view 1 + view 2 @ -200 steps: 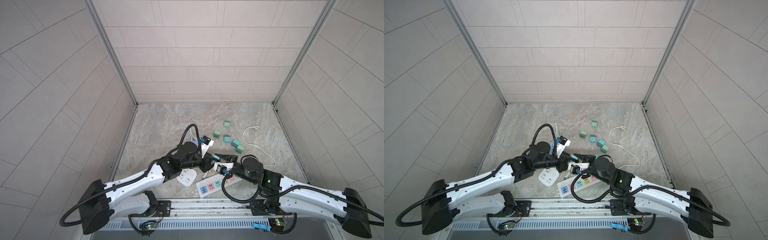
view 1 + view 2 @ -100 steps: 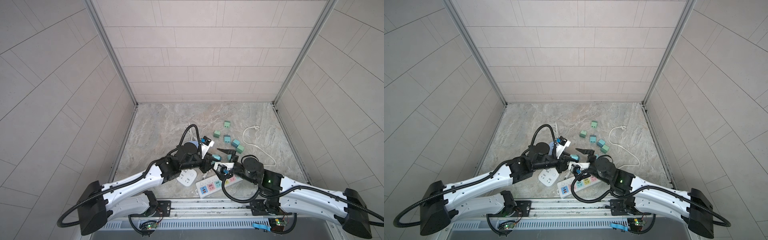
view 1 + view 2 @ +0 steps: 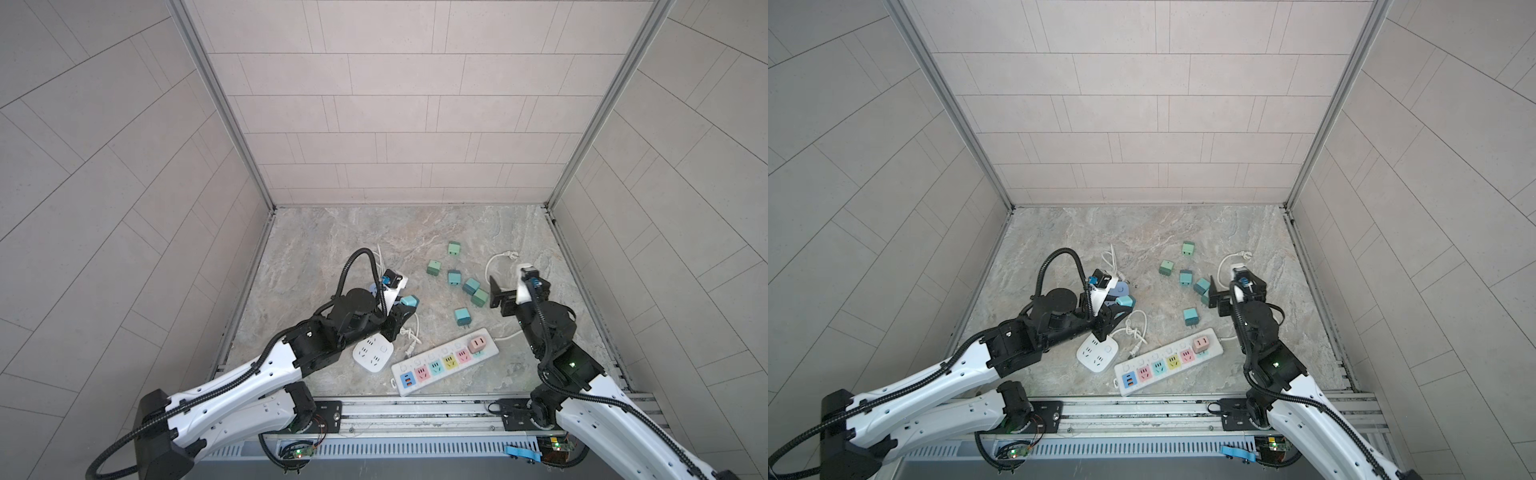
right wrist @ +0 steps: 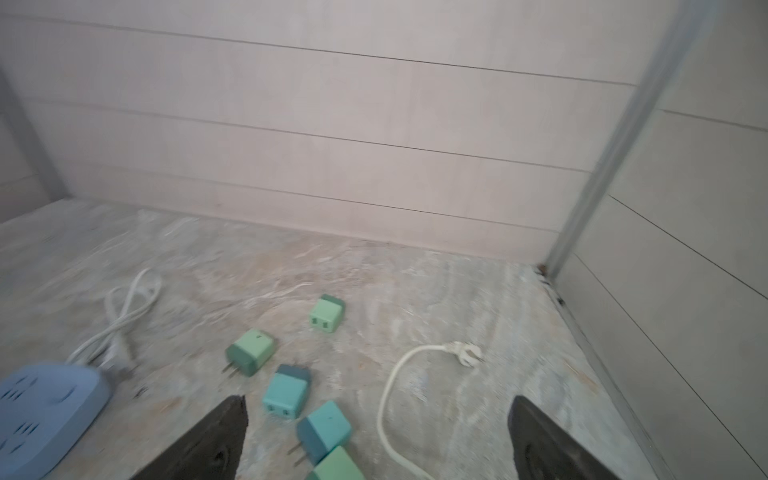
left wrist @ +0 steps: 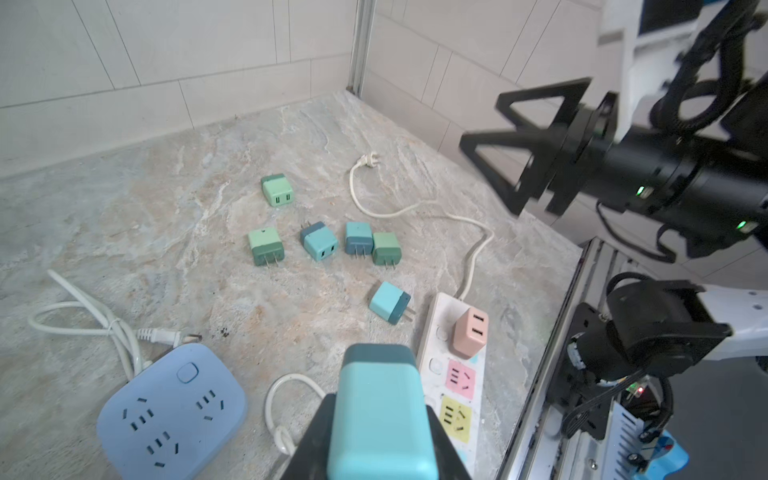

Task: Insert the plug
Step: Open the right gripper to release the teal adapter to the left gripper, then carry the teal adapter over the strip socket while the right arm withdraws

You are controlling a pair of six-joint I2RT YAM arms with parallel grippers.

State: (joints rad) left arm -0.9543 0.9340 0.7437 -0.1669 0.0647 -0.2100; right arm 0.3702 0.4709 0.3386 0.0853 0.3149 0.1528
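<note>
My left gripper (image 5: 380,432) is shut on a teal plug (image 5: 380,386) and holds it above the floor, between the square socket block (image 5: 170,419) and the long white power strip (image 5: 457,411). In both top views the held teal plug (image 3: 409,300) (image 3: 1124,301) sits farther back than the left end of the power strip (image 3: 444,365) (image 3: 1167,361). A pink plug (image 3: 477,345) (image 5: 470,334) stands in the strip's end socket. My right gripper (image 4: 378,401) (image 3: 1235,286) is open and empty, raised beside the loose plugs.
Several loose green and teal plugs (image 3: 453,277) (image 4: 286,395) lie mid-floor, one teal plug (image 3: 462,316) close to the strip. The strip's white cable (image 3: 494,266) curls at the right; another cable (image 3: 409,332) lies by the socket block (image 3: 372,353). Tiled walls enclose three sides.
My right gripper has opened and swung away from the strip, back and to the right. The left gripper with the teal plug has moved left and a little back.
</note>
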